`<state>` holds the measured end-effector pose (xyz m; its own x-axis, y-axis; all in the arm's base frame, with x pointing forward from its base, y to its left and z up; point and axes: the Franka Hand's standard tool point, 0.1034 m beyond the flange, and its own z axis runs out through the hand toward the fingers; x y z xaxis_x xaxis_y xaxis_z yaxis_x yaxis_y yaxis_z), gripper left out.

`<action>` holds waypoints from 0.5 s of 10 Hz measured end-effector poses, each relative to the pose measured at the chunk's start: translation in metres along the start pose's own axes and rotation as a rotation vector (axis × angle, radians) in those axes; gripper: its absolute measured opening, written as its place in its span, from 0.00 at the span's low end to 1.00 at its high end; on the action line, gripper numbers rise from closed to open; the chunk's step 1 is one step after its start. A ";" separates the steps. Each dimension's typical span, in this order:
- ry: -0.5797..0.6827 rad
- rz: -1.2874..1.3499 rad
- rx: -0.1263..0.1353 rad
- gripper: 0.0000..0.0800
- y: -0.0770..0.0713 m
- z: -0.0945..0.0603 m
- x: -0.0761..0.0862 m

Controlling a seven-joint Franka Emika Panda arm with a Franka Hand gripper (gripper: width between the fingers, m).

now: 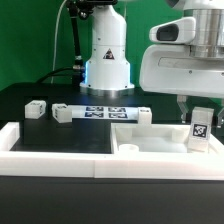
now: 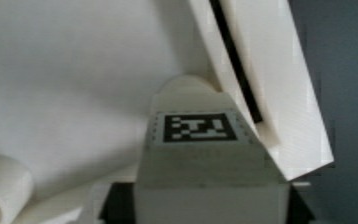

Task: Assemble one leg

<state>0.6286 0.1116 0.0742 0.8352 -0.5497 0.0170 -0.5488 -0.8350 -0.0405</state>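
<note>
Exterior view: gripper (image 1: 201, 118) at the exterior view's right, fingers clamped on the leg (image 1: 200, 128), held upright with its tag facing the camera, over the white panel (image 1: 150, 140). Marker board (image 1: 104, 112) lies on the black table (image 1: 40, 130); two loose white blocks (image 1: 36, 108) rest near its left end.

Wrist view: leg (image 2: 197, 140) fills the centre, tag visible, gripped at its lower end, apparently by dark finger pads (image 2: 119, 197); white panel (image 2: 69, 80) behind.
</note>
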 end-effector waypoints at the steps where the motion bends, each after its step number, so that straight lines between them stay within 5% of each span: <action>1: 0.002 0.138 0.018 0.36 -0.001 0.001 0.000; 3: 0.011 0.368 0.049 0.36 0.001 0.004 -0.002; 5: -0.003 0.570 0.050 0.36 0.002 0.004 -0.002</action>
<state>0.6261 0.1114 0.0701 0.4082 -0.9126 -0.0241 -0.9100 -0.4047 -0.0896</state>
